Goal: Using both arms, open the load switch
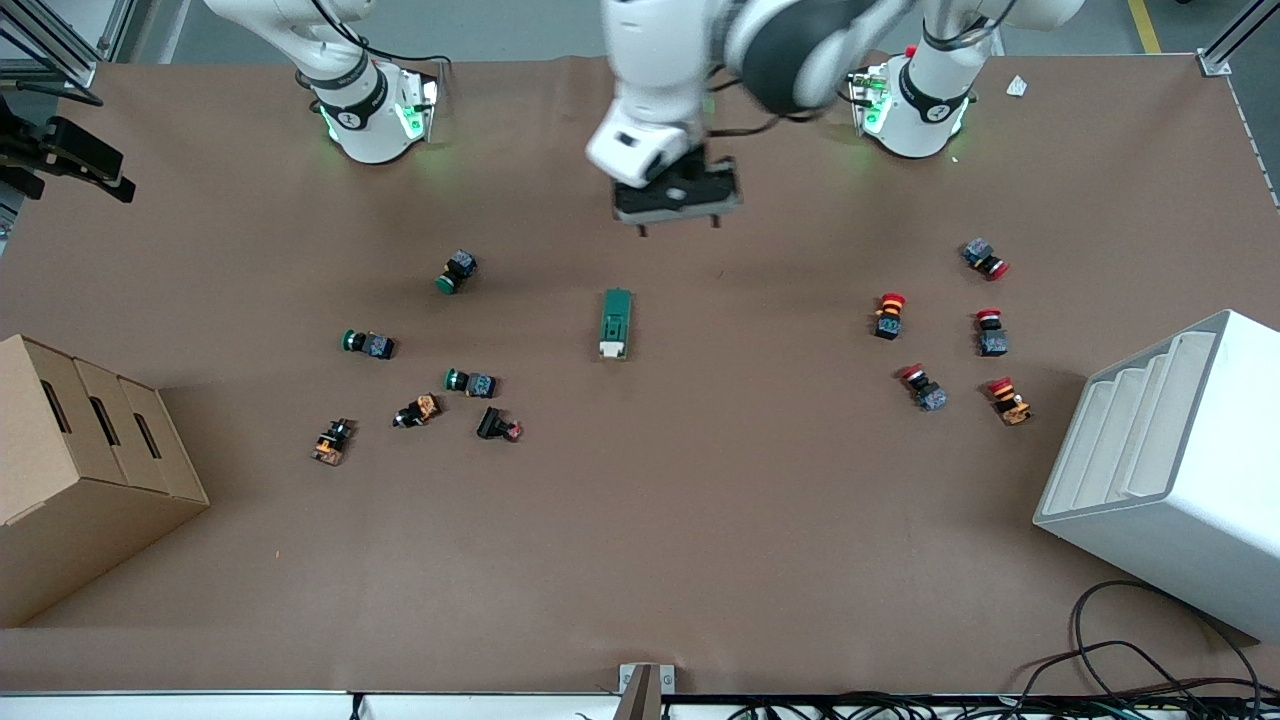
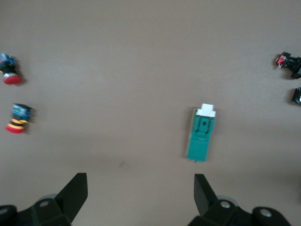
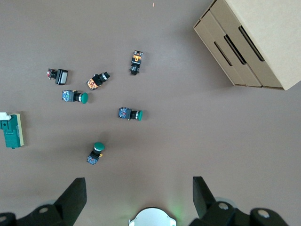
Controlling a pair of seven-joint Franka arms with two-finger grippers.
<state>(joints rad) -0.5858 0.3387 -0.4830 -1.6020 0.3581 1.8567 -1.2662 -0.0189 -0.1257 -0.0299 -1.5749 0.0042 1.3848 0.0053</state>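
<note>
The load switch (image 1: 616, 323) is a dark green block with a white lever at the end nearer the front camera, and it lies flat mid-table. My left gripper (image 1: 678, 226) hangs open over bare table between the switch and the arm bases, with nothing in it. In the left wrist view the load switch (image 2: 202, 134) lies ahead of the open left gripper (image 2: 140, 190), close to one fingertip (image 2: 203, 190). The right gripper (image 3: 139, 193) is open and empty, high over the table near its own base. The load switch (image 3: 10, 131) shows at that view's edge. The front view shows the right gripper at its left edge.
Green-capped and orange push buttons (image 1: 470, 382) lie scattered toward the right arm's end. Red-capped ones (image 1: 922, 385) lie toward the left arm's end. A cardboard box (image 1: 80, 470) and a white stepped bin (image 1: 1170, 470) stand at the table's two ends. Cables (image 1: 1150, 670) trail by the front edge.
</note>
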